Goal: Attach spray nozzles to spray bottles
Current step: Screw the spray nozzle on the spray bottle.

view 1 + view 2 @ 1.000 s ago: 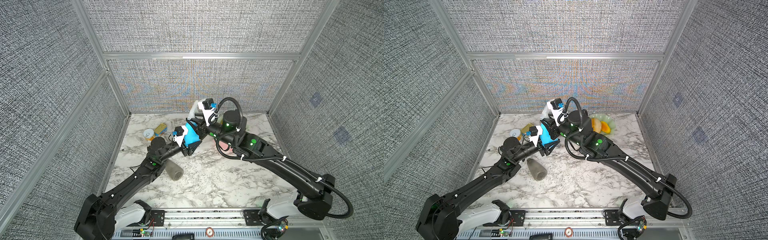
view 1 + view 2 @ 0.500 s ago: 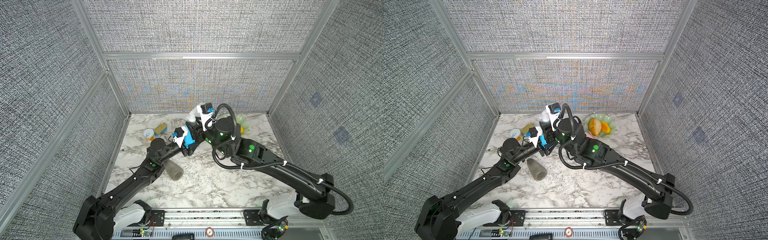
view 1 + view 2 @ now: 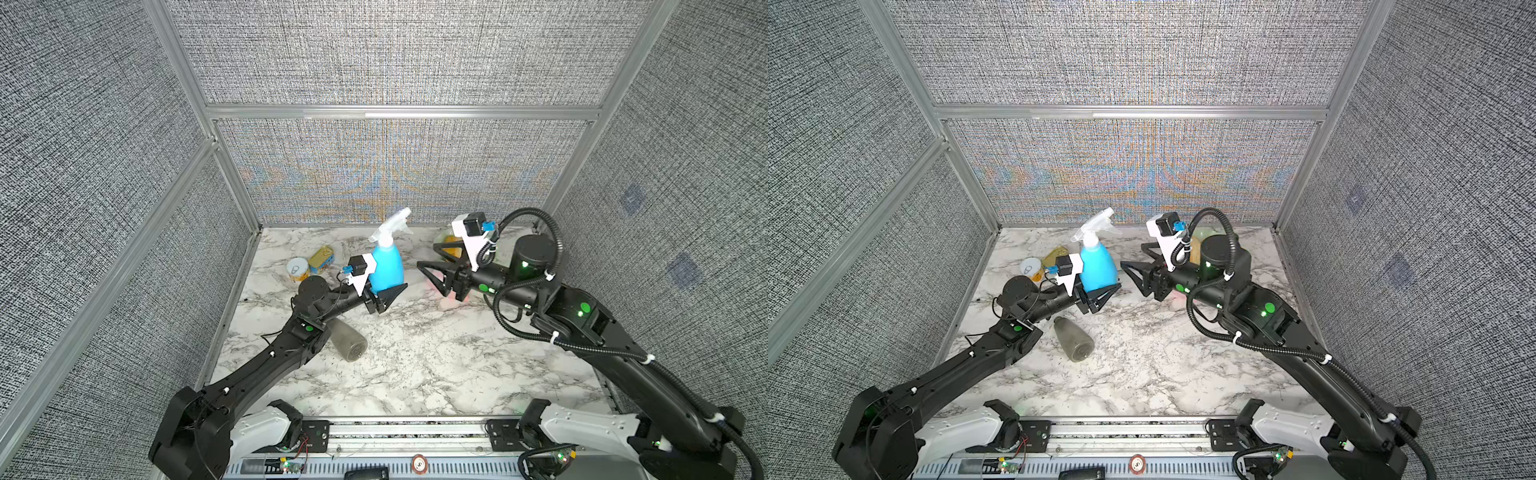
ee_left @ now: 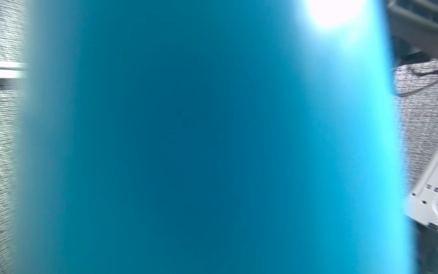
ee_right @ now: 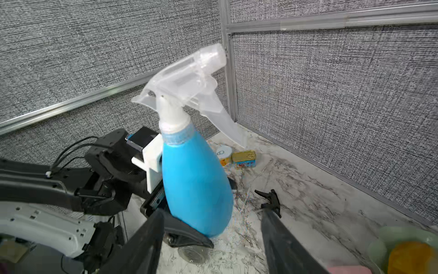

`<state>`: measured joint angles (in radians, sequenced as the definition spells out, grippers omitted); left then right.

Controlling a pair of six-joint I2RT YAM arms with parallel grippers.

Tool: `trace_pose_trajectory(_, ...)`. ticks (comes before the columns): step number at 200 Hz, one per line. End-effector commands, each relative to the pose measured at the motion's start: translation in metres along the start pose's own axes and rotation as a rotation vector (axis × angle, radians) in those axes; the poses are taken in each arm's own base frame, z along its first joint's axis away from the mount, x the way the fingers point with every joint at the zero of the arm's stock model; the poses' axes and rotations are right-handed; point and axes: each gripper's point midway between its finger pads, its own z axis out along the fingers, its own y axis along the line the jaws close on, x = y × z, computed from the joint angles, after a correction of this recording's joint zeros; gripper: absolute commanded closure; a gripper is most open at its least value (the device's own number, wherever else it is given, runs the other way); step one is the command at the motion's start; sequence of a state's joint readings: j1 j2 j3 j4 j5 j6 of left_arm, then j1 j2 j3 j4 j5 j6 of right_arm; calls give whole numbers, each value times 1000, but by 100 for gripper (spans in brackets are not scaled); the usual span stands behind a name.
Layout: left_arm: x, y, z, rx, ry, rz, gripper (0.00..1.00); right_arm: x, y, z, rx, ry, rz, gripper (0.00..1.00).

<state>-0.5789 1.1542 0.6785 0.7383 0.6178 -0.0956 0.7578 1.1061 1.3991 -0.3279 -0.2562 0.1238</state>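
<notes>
- The right fingers [image 3: 428, 268] had been closed at the clear nozzle [image 3: 390, 226] on top of the blue bottle [image 3: 386, 266] a second ago. They have since been opened and drawn back to the right, well apart from both.
- The nozzle is left seated in the bottle's neck, so this first attachment is judged done or nearly so. In the right wrist view a band of ribbed blue neck is seen below the white collar [image 5: 174, 118] — the collar may not be fully screwed down.
- The right fingers [image 5: 282, 239] are spread wide and nothing is held or touched by them.
- The left fingers [image 3: 390, 295] are clenched on the lower body of the blue bottle, which is held upright well above the surface [image 3: 415, 353], left of centre. The near finger is seen against its base and the far one is hidden behind it.
- The left wrist view is filled by the blue bottle [image 4: 213, 142].
- Two bottles are still without nozzles. The grey bottle [image 3: 349, 343] lies on its side near the left arm, and the pink bottle [image 3: 451, 297] is glimpsed under the right wrist.
- A black nozzle [image 5: 270, 200] lies on the surface, right of the blue bottle in the right wrist view.
</notes>
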Motion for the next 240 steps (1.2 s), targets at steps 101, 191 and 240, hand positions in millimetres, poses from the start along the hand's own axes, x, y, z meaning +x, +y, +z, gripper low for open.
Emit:
trace_pose_trajectory(101,-12,-26,6,195,-29,-73,37,-49,35,35,-554,-14,-107,17)
trace_pose_trajectory(191,-10,-25,7,190,-19,-72,37,-29,47,57,-560,59,-111,47)
trace_pose_trajectory(240,-10,-24,7,181,-16,-67,38,-22,45,66,-535,78,-95,62)
